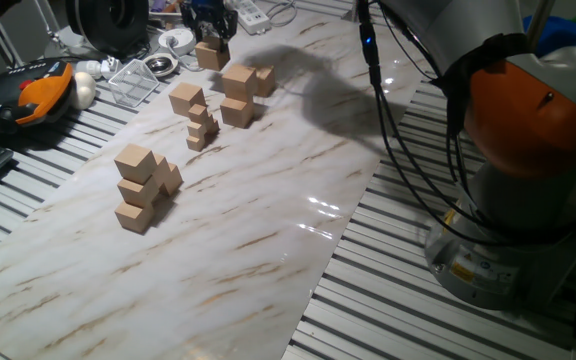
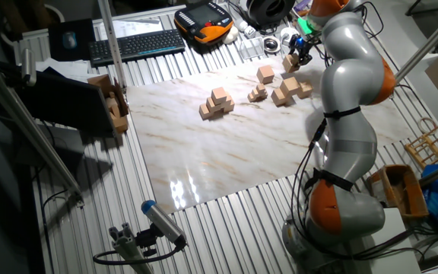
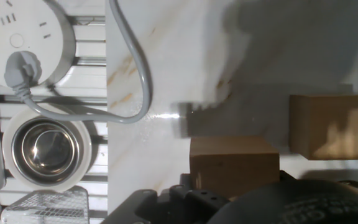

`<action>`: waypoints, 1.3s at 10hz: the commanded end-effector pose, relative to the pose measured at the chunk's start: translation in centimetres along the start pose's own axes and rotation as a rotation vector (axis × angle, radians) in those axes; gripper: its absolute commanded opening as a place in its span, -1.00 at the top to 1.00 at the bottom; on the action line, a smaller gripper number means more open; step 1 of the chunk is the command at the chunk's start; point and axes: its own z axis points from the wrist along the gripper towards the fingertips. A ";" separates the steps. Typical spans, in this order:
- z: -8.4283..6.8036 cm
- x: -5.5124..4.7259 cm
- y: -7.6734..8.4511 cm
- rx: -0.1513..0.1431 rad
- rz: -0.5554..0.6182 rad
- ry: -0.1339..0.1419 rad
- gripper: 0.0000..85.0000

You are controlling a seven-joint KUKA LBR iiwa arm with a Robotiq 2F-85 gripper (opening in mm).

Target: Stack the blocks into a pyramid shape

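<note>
One block (image 1: 211, 54) is sitting clamped between my gripper (image 1: 209, 36) fingers, hanging just under them at the far end of the marble board (image 1: 268, 270). I'm eyeing the two-high stack (image 1: 237, 95) lying nearby, toward the near side, slightly right.

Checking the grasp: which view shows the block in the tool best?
Hand view: the block sits at the lower middle, under the tool. One fixed view shows it small below the tool; the other shows it tiny.
</note>
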 end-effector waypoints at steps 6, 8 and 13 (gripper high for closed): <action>0.0 0.0 0.0 -0.047 0.024 0.009 1.00; 0.0 0.0 0.0 -0.061 0.044 -0.014 1.00; 0.0 0.0 0.0 -0.052 0.025 0.016 1.00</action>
